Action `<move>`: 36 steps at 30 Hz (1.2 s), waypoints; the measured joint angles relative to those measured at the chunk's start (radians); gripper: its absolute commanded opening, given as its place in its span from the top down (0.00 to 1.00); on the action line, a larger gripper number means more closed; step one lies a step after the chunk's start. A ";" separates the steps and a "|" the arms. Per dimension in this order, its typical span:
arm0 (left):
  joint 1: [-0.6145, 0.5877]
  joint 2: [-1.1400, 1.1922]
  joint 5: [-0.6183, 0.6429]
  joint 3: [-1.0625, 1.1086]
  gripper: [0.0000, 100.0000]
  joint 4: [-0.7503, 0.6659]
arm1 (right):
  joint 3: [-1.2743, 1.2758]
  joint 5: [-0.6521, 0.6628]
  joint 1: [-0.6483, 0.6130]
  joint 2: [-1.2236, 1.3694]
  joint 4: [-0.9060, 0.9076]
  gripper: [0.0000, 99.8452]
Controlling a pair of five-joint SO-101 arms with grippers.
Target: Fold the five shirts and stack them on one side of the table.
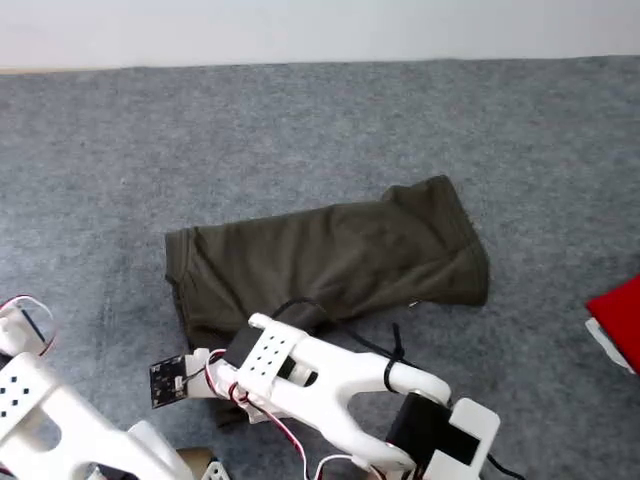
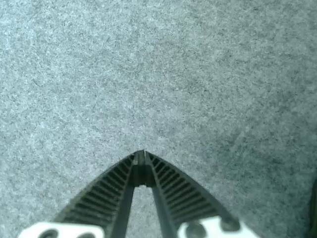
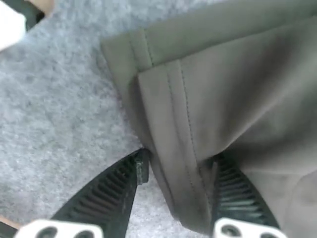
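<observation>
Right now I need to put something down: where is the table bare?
Bare: the strip of table beyond the shirt, and the patch between it and the red thing. Crowded: the near edge, with the left arm and the right arm, its fingers astride the shirt's hem.

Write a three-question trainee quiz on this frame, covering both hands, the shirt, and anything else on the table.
1. True or false: the left hand is shut with nothing between its fingers, over bare grey table.
2. Choose one. The right hand is:
A) shut beside the shirt
B) open, with a hemmed edge of the olive shirt between its fingers
C) lifted high over bare table
3. Fill in the blank: in the high view, the item at the picture's edge, apart from the shirt, is coloured ____.

Key: 1 true; 2 B; 3 red.
</observation>
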 measured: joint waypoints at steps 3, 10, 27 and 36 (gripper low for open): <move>0.000 0.000 0.000 0.003 1.00 0.000 | -0.012 0.000 0.000 0.015 0.000 0.79; 0.000 0.000 0.000 0.003 1.00 0.000 | -0.034 0.000 0.000 0.037 0.000 0.91; 0.000 0.000 0.000 0.003 1.00 0.000 | -0.201 0.018 0.057 0.133 0.094 0.99; 0.000 0.000 0.000 0.003 1.00 0.000 | -0.379 0.061 0.157 0.133 0.196 0.99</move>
